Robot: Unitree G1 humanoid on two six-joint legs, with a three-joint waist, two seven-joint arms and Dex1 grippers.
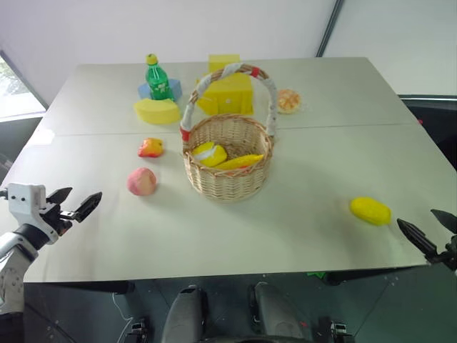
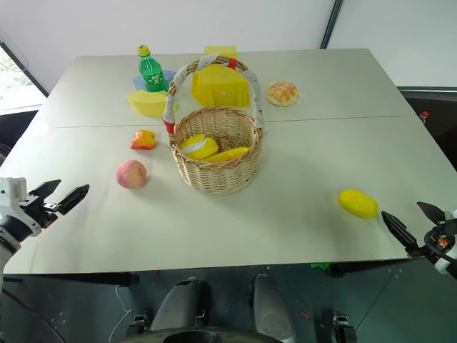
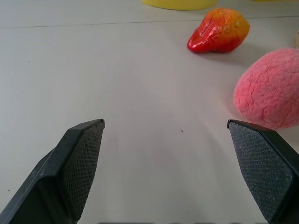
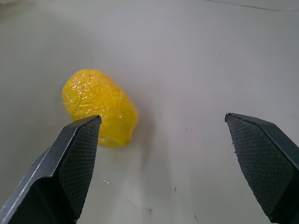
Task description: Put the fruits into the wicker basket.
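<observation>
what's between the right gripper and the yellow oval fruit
Nothing: bare table separates the open right gripper from the yellow oval fruit, seen in the left eye view.

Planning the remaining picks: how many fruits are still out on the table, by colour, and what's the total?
Pink: 1, the peach
Red-and-yellow: 1, the fruit behind it
Yellow: 1, the oval near the right gripper
Total: 3 still on the table, none held; yellow pieces already lie in the basket.

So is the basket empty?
Not empty: the wicker basket already holds yellow pieces inside.
</observation>
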